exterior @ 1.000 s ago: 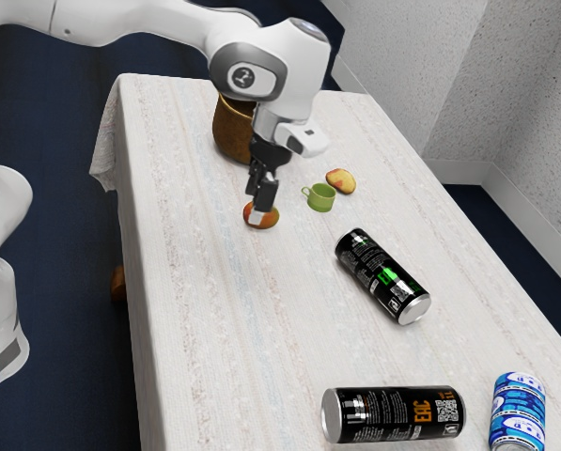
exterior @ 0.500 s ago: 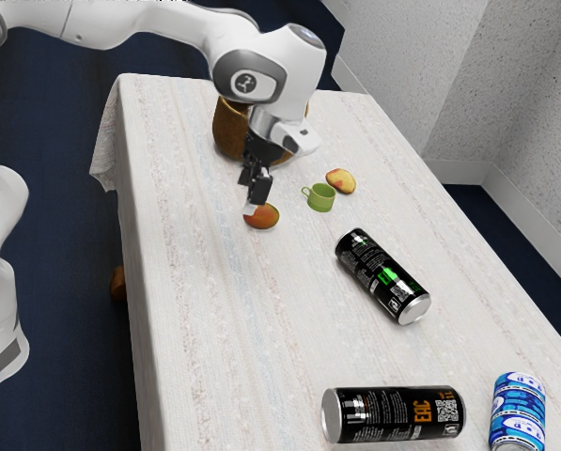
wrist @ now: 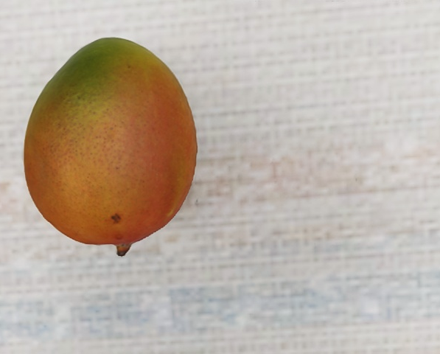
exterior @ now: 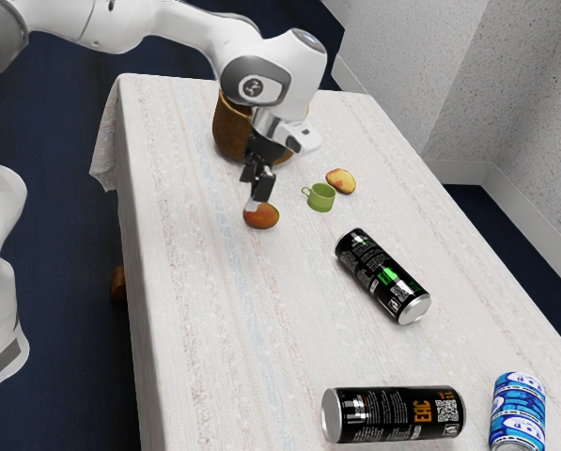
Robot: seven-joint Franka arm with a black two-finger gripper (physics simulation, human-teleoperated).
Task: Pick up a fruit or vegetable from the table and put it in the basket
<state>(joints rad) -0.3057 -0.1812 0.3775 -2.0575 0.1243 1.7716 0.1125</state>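
Note:
Just above and beside the red-orange mango (exterior: pixel 262 217), toward the exterior view's upper left, is my gripper (exterior: pixel 254 204); whether it is open or shut is unclear. The mango lies on the tablecloth and partly shows behind the gripper's tip. In the wrist view the mango (wrist: pixel 110 144) rests on the cloth, green at one end with a small stem at the other. A yellow-red fruit (exterior: pixel 340 181) lies beyond the green cup. The brown basket (exterior: pixel 230 134) stands at the table's far end, partly hidden by the arm and hand.
A small green cup (exterior: pixel 321 197) stands between the two fruits. A black can (exterior: pixel 383 276) lies closer to the camera, with another black can (exterior: pixel 393 414) and a blue can (exterior: pixel 519 412) near the exterior view's lower edge. The white-clothed table (exterior: pixel 214 329) carries them all.
My hand has shifted slightly up and to the exterior view's left, uncovering more of the mango. The mango and the other objects have stayed where they were.

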